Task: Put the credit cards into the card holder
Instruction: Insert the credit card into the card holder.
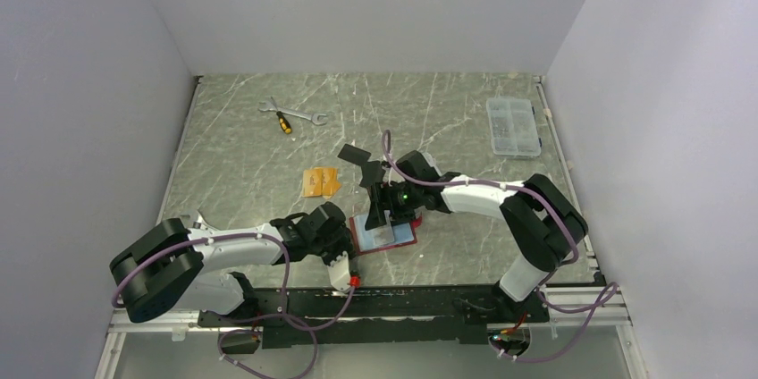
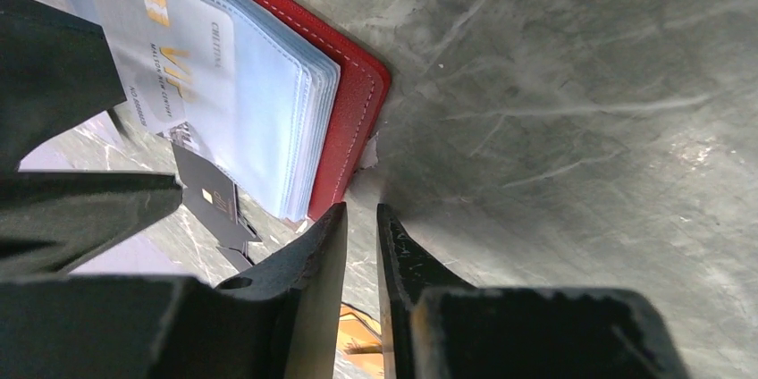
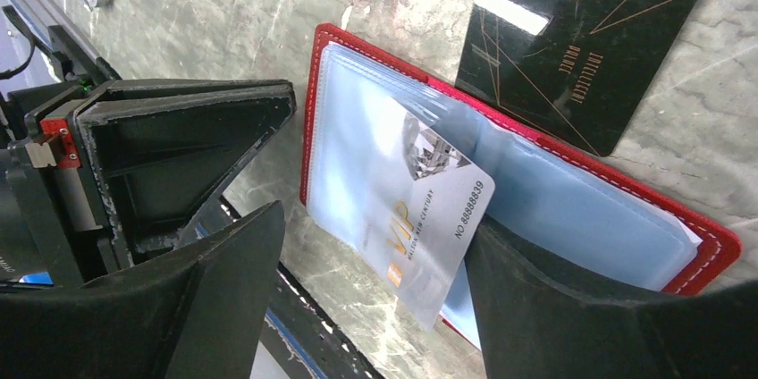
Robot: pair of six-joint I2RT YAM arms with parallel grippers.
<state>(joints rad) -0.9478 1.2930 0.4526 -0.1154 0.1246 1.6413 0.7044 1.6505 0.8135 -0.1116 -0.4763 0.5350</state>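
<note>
The dark-red card holder (image 1: 362, 238) lies open near the table's front edge, with its clear sleeves up. My right gripper (image 1: 390, 211) hangs over it with jaws wide open. In the right wrist view my gripper (image 3: 375, 294) straddles a silver-grey VIP card (image 3: 438, 218) that sticks out of a sleeve of the holder (image 3: 715, 249) and leans on one finger (image 3: 554, 307). My left gripper (image 1: 341, 258) is nearly shut and empty. Its tips (image 2: 362, 218) are at the holder's red corner (image 2: 357, 120). Orange cards (image 1: 320, 181) and black cards (image 1: 355, 154) lie behind the holder.
A wrench and a screwdriver (image 1: 288, 117) lie at the back left. A clear compartment box (image 1: 512, 126) stands at the back right. A black card (image 3: 572, 39) lies right beside the holder's far edge. White walls enclose the table on three sides.
</note>
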